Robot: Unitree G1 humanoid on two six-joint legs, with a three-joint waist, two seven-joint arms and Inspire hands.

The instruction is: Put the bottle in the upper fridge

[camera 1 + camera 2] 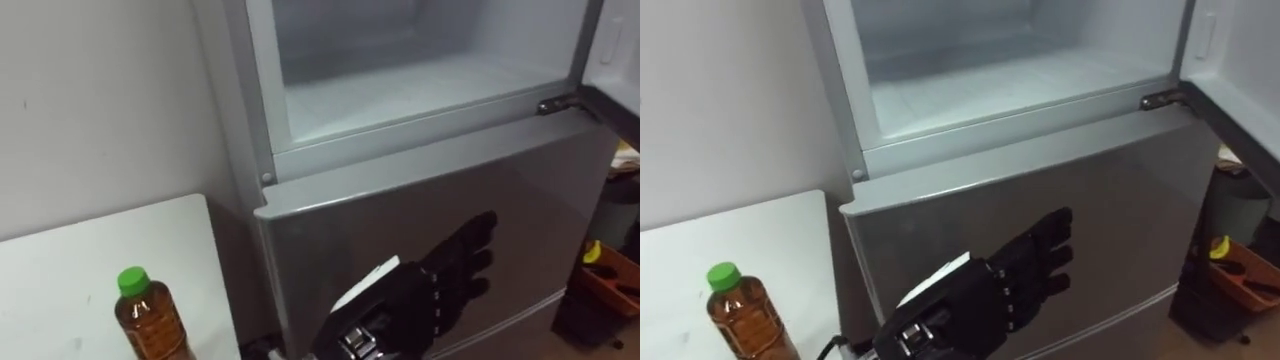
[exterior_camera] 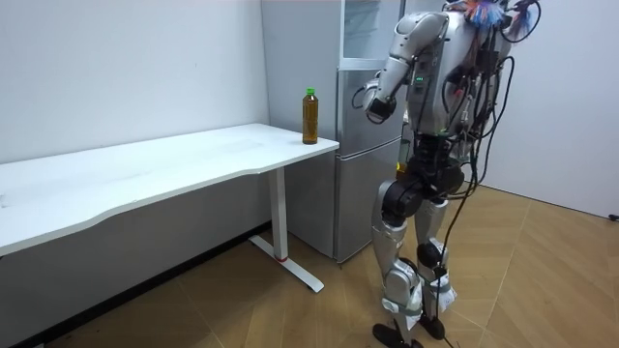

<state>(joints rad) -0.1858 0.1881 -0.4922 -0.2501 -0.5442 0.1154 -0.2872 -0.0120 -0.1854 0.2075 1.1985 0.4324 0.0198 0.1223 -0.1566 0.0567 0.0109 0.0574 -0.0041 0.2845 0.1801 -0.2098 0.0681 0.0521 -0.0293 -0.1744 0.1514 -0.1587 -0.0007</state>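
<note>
A bottle (image 1: 150,320) of brown drink with a green cap stands upright on the near corner of the white table (image 1: 80,260), left of the fridge. The upper fridge compartment (image 1: 400,90) is open, with a bare white shelf floor. My left hand (image 1: 440,275) is open with fingers straight, held in front of the closed lower fridge door (image 1: 400,200), to the right of the bottle and apart from it. In the room view I stand facing the fridge, with the bottle (image 2: 309,116) at the table corner and my left hand (image 2: 375,108) raised beside it.
The upper door (image 1: 612,50) swings out at the right edge, its hinge at the compartment's lower right corner. An orange crate (image 1: 610,275) and a dark bin (image 1: 615,205) sit on the floor right of the fridge. A wall runs behind the table.
</note>
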